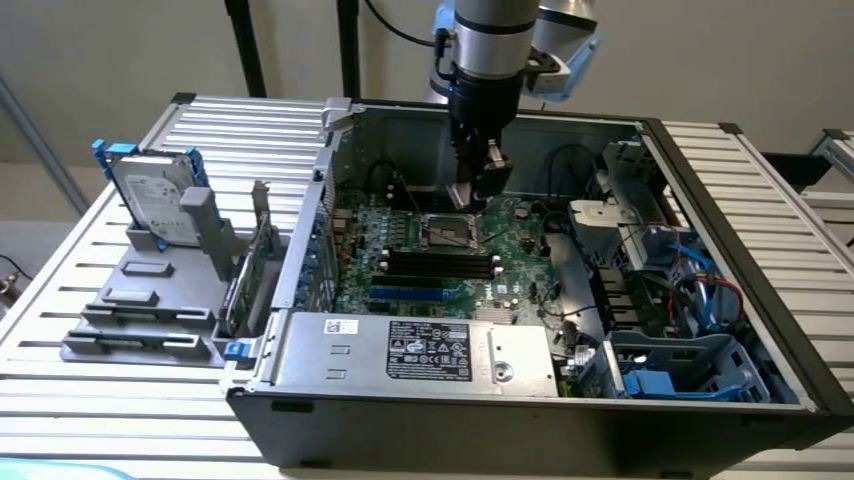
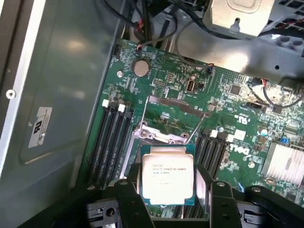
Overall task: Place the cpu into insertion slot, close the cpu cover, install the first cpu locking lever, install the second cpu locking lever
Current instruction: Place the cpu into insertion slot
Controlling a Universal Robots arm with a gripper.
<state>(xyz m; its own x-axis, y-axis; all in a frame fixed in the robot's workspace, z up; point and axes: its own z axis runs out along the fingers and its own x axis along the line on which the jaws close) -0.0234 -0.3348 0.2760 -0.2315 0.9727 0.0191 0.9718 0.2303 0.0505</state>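
My gripper [image 1: 474,192] reaches down into the open computer case and hangs a little above the insertion slot [image 1: 451,232], a square socket with a dark centre and a metal rim on the green board. In the wrist view the cpu [image 2: 167,175], a pale square chip with printed text, sits face up between my black fingers [image 2: 127,197], which are shut on its two sides. Just beyond it the silvery cpu cover [image 2: 161,137] stands raised at the socket's edge. Two thin wire locking levers [image 2: 144,116] stick up from the board.
Black memory slots [image 1: 441,265] flank the socket. A silver power supply box [image 1: 414,350] fills the case's near side. Cables and blue drive bays [image 1: 667,300] crowd the exterior view's right. A hard drive [image 1: 154,195] stands on a grey rack outside the case.
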